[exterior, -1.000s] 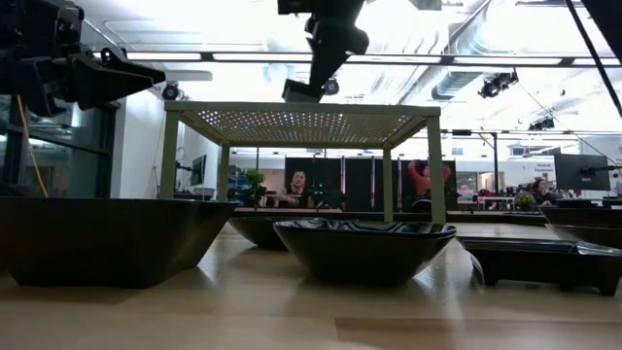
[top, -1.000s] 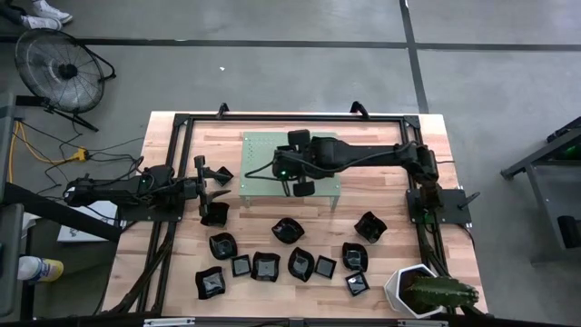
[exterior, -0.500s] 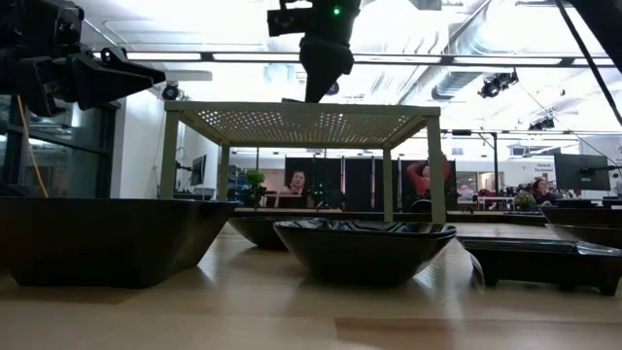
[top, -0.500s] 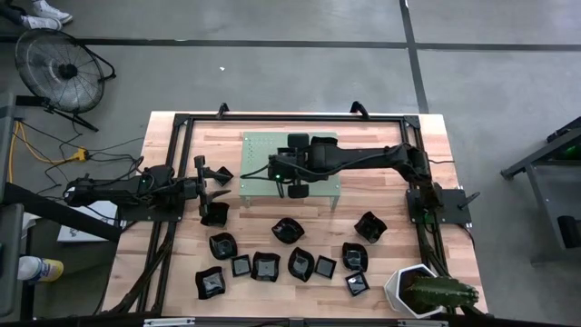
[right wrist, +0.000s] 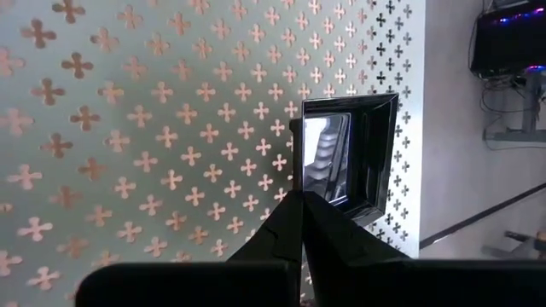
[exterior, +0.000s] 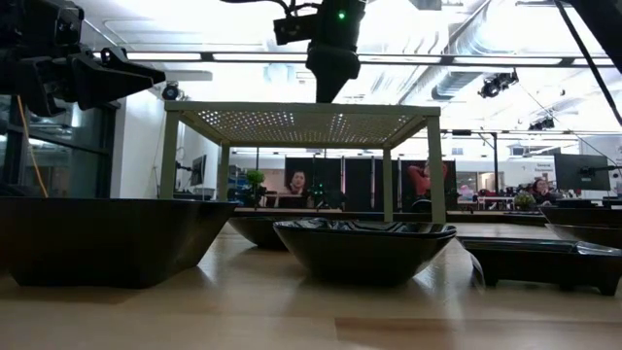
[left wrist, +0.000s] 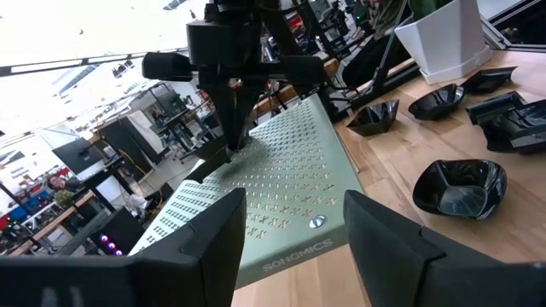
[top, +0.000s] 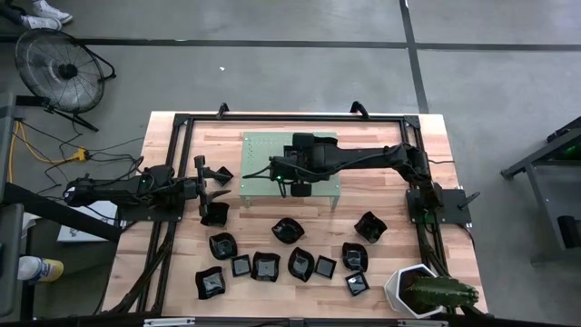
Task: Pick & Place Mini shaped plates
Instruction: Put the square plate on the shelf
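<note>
My right gripper (right wrist: 299, 198) reaches over the green perforated shelf (top: 259, 154) at the table's middle and is shut on a square black mini plate (right wrist: 363, 153). It points steeply down at the shelf top (exterior: 326, 95). Several other black mini plates lie on the table's near half, among them one at the middle (top: 289, 231) and one toward the right (top: 369, 226). My left gripper (left wrist: 294, 247) waits level at the table's left side (top: 211, 180), open, with nothing between its fingers. My right gripper pinches the square plate's rim (right wrist: 297, 175), close to one corner, between its two shut fingers. The fingers slant down from above. The plate sits just over the shelf top, its hollow side up. Whether its far edge rests on the shelf, I cannot tell.
A white hexagonal pot with a cactus (top: 418, 291) stands at the near right corner. One black plate (top: 215, 213) lies just in front of my left gripper. A black frame (top: 290, 116) runs around the table's edges. The shelf top beside the held plate is bare.
My right gripper has sunk a little toward the shelf top and rolled its wrist. The held plate stuck out tilted beside the fingers in the low view, and now no longer shows there.
</note>
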You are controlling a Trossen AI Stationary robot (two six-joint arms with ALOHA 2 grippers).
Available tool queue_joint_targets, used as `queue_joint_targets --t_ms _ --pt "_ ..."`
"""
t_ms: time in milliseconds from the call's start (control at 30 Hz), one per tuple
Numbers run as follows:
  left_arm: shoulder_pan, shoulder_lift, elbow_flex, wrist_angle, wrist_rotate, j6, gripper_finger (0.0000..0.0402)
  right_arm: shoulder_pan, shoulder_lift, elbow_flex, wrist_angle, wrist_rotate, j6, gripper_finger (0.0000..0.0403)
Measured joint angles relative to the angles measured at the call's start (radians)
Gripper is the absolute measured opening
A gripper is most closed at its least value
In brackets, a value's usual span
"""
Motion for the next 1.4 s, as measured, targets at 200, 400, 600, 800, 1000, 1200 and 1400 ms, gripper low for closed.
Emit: queue_joint_targets --t_ms 200,400,600,800,1000,1200,1400 --pt "0.0 0.0 0.0 0.0 0.0 0.0 0.0193 0.001 0.0 0.0 -0.035 -0.006 0.024 0.0" --pt "0.0 0.0 0.0 0.0 0.0 0.0 0.0193 0.001 0.0 0.0 -0.039 -0.018 0.027 0.0" --pt "0.0 0.0 0.0 0.0 0.0 0.0 0.0193 0.001 0.014 0.001 -0.025 -0.04 0.018 0.0" --pt "0.0 0.0 0.0 0.0 0.0 0.0 0.0193 0.001 0.019 0.001 -0.002 -0.043 -0.011 0.0" --pt "0.0 0.0 0.0 0.0 0.0 0.0 0.0193 0.003 0.019 0.001 0.01 -0.044 -0.02 0.0005" --pt "0.0 0.0 0.0 0.0 0.0 0.0 0.0193 0.003 0.019 0.001 0.009 -0.057 -0.024 0.0032" --pt "0.0 0.0 0.0 0.0 0.0 0.0 0.0193 0.006 0.019 0.002 0.011 -0.055 -0.037 0.0079"
